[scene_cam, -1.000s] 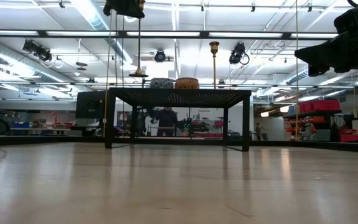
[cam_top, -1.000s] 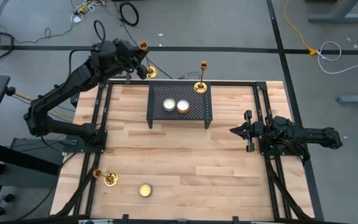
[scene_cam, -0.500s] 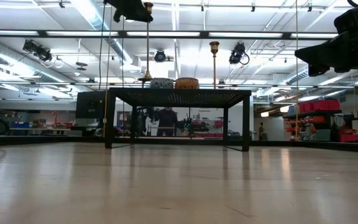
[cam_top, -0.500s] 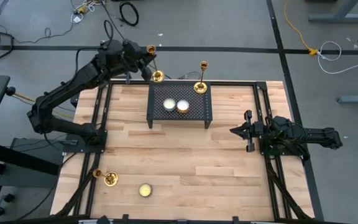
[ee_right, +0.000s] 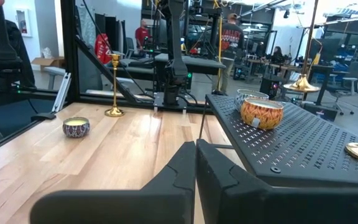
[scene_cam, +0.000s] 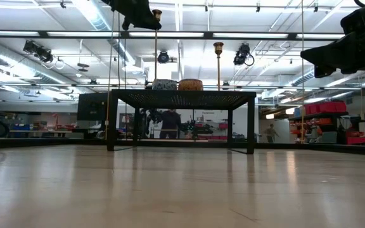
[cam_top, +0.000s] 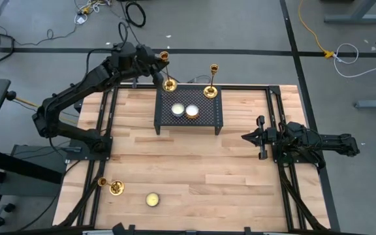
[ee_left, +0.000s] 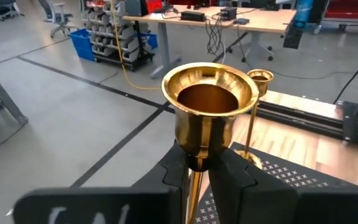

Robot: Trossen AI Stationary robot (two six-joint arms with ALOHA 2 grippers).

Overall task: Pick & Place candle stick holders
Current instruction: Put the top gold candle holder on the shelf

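Up at eleven o'clock on the table, the left gripper (cam_top: 154, 64) has its jaws closed narrowly on the stem of a gold candlestick (cam_top: 166, 72), just under its cup, holding it upright on the far left corner of the black mesh rack (cam_top: 188, 125). A second candlestick (cam_top: 211, 81) stands on the rack's far edge, toward twelve o'clock. A third candlestick (cam_top: 113, 187) stands at seven o'clock beside a small candle tin (cam_top: 152, 199). At three o'clock the right gripper (cam_top: 251, 137) waits, jaws pressed together, holding nothing.

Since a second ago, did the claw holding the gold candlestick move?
Yes. The left claw carried the candlestick rightward, toward the black rack.
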